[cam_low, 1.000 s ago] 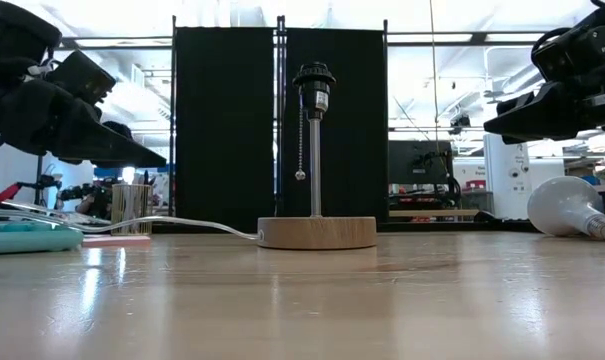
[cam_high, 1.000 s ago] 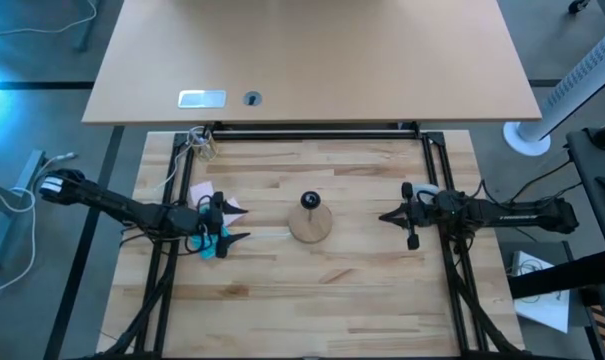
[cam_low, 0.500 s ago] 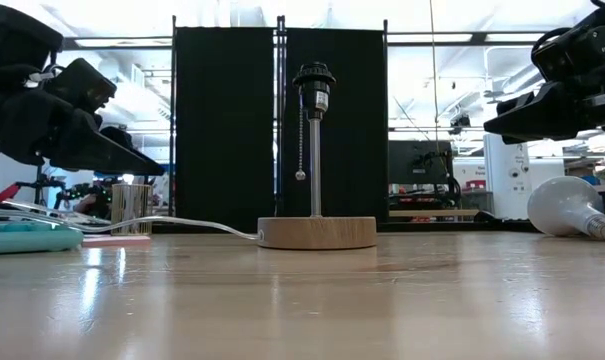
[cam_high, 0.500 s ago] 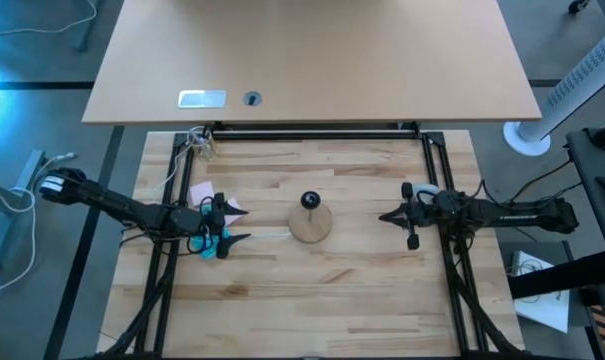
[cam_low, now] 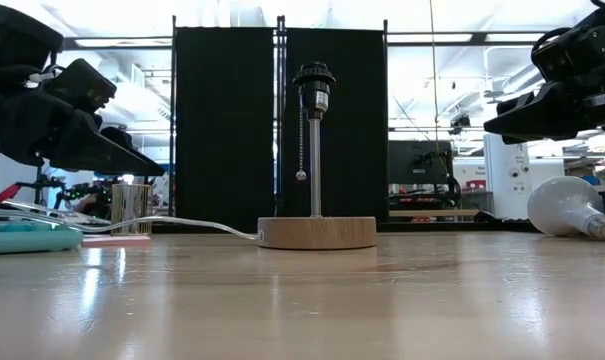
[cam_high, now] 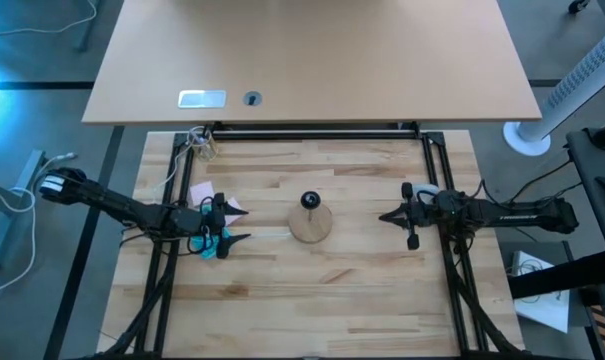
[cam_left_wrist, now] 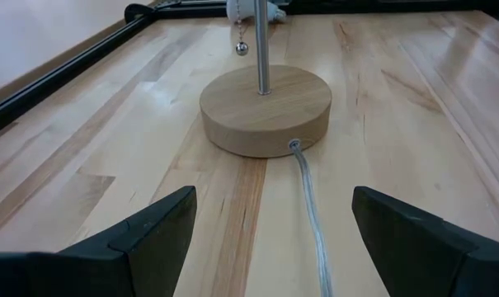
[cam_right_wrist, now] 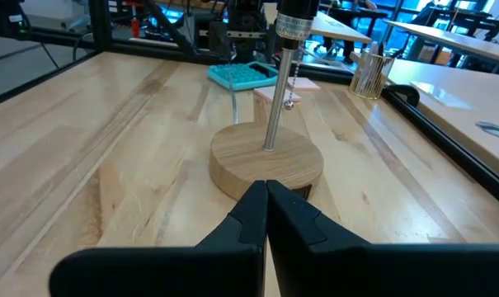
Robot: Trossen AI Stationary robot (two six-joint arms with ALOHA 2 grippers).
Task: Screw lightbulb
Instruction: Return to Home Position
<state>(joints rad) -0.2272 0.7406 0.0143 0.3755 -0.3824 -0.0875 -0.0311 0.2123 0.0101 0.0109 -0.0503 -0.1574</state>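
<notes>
White frosted lightbulb, lying on side

On the table, the lightbulb lies right of the lamp.

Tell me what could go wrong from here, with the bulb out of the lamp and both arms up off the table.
1. The lightbulb lies loose on its side on the table, just below the right gripper; it might roll, or get knocked if that arm dips.
2. The cord from the lamp trails across the table toward the left gripper, whose fingers are open; a low move could snag it and tip the lamp.
</notes>
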